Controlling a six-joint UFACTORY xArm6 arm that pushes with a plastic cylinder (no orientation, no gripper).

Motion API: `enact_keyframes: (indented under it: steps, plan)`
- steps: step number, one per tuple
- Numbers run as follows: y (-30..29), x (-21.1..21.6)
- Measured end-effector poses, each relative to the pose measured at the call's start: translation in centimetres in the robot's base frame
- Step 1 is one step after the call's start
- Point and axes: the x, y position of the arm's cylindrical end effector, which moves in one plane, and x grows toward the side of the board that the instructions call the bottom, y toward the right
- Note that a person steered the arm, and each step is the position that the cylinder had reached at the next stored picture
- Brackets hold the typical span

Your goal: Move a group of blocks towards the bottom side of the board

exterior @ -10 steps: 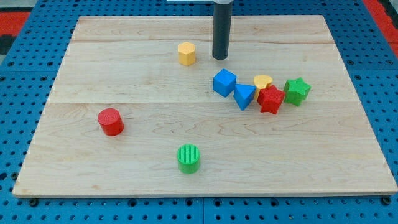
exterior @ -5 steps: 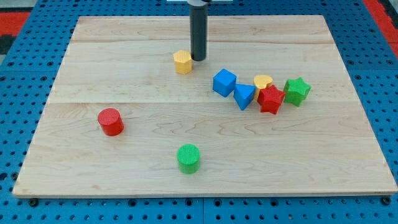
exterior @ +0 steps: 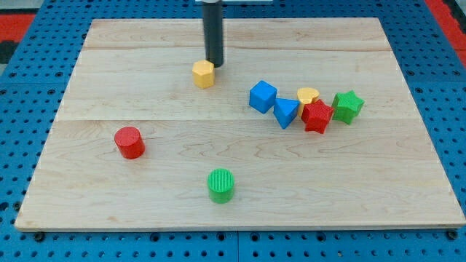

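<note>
My tip (exterior: 215, 64) touches the board just above and right of a yellow hexagonal block (exterior: 203, 74), close against its upper right side. To the view's right lies a cluster: a blue cube (exterior: 263, 96), a blue triangular block (exterior: 285, 112), a yellow heart block (exterior: 308, 95), a red star block (exterior: 317, 116) and a green star block (exterior: 348, 106). The cluster blocks touch or nearly touch one another. The tip is well left of this cluster.
A red cylinder (exterior: 129, 142) stands at the left middle. A green cylinder (exterior: 220, 185) stands near the bottom centre. The wooden board (exterior: 131, 211) lies on a blue pegboard surface.
My tip has moved left along the upper board, reached the yellow hexagonal block and pushed it left and slightly down. The other blocks have not moved.
</note>
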Motion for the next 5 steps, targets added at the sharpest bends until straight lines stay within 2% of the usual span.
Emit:
enact_keyframes:
  steps: [1, 5]
  plan:
    - [-4.5, -2.0]
    - [4.8, 10.4]
